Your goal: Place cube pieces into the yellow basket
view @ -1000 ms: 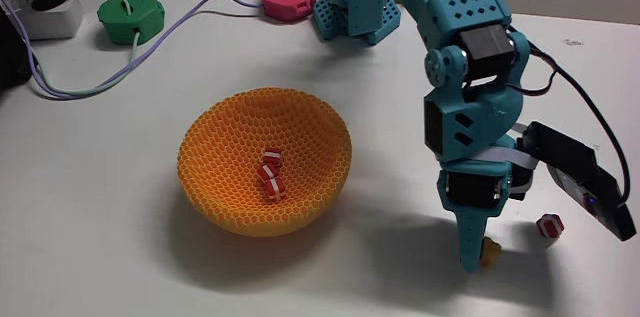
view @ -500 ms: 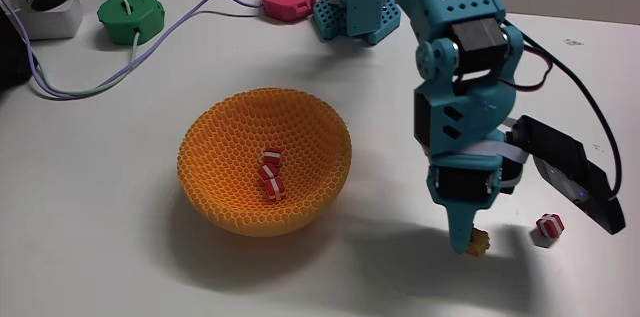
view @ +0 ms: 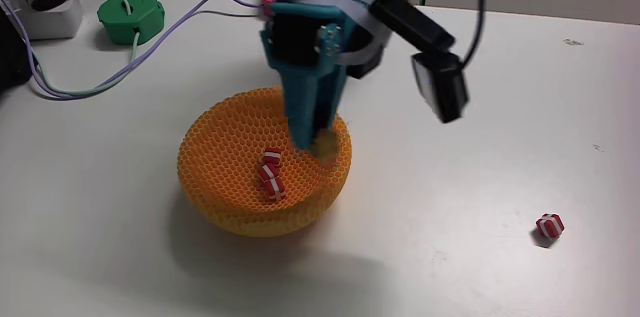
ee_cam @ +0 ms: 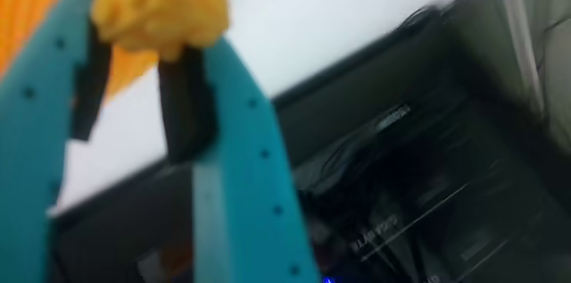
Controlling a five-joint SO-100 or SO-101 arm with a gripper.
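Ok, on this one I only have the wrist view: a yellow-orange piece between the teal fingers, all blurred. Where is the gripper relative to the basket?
Observer: In the fixed view the gripper hangs over the yellow basket, just inside its right rim, shut on the yellow-orange piece.
Operator: Is anything lying in the basket?
Observer: Yes, three red-and-white pieces sit on its bottom, in a near-upright row in the picture.
Operator: Any pieces outside it?
Observer: One more red-and-white piece lies on the table, far to the right of the basket in that view.
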